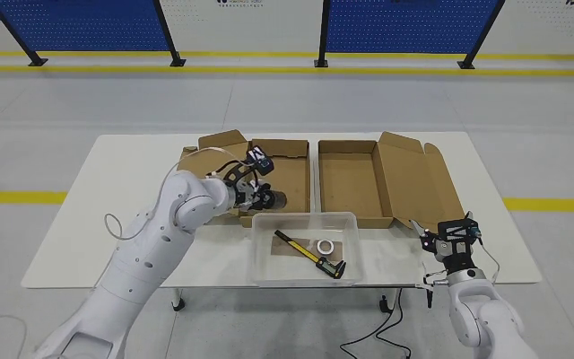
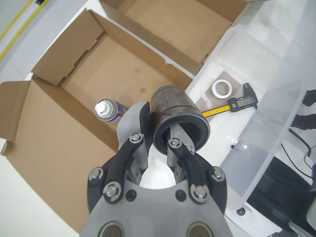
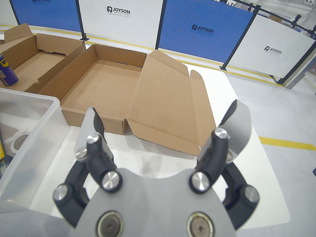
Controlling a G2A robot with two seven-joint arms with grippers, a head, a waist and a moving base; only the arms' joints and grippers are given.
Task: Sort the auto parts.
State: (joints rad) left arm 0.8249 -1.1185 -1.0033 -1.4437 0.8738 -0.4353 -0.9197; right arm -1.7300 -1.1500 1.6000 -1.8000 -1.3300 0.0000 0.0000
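Left hand [image 2: 161,124] pinching the wall of a dark metal cylindrical bearing [image 2: 172,104] (one finger sits inside the bore, mostly hidden). Just beside the hand, a blue spray can [image 2: 107,110] stands in an open brown cardboard box [image 2: 103,75]. Beyond the hand, in a clear plastic bin [image 2: 246,50], lie a white ring [image 2: 222,88] and a yellow-and-black caliper [image 2: 237,103], its beam partly hidden by the bearing. Right hand [image 3: 164,108] spread above the white tabletop [image 3: 148,159].

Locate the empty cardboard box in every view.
Top view: empty cardboard box beyond the clear bin, flap open.
Left wrist view: the farther box, beside the bin.
Right wrist view: the nearer box, beside the bin.
Shared landmark: the clear bin.
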